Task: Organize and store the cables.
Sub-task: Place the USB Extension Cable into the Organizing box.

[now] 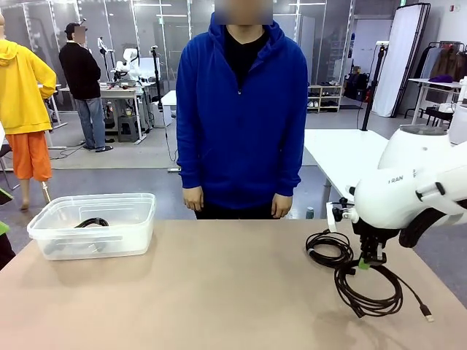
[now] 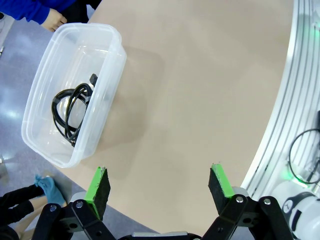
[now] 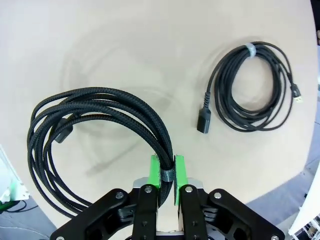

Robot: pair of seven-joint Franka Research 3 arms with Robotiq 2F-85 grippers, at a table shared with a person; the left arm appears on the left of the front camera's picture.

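The tan bench (image 1: 219, 292) fills the lower half of the front view. A person (image 1: 241, 117) in a blue hooded top stands behind its far edge, at the upper centre of the frame, with both hands (image 1: 193, 198) hanging down. The white right arm (image 1: 408, 189) comes in from the right edge and bends down over the bench.

A clear plastic tub (image 1: 139, 219) sits on the bench at the left of the front view, with no lid on it. One coiled cable (image 2: 56, 112) lies inside on its floor, seen in the upper left of the left wrist view.

At the lower right of the front view, the braided cable (image 1: 368, 292) hangs as a large loose coil from the right claw (image 3: 167, 162). The claw is pinched tight on the bundle at its small tie. Whether the low end of the coil touches the bench I cannot tell.

A thinner cable (image 3: 222, 75) lies flat on the bench just beside it, in the upper right of the right wrist view. It is a neat round coil with a pale tie at the top and both plugs free.

The left claw (image 2: 160, 175) is spread wide above the bench, holding nothing, near the tub.
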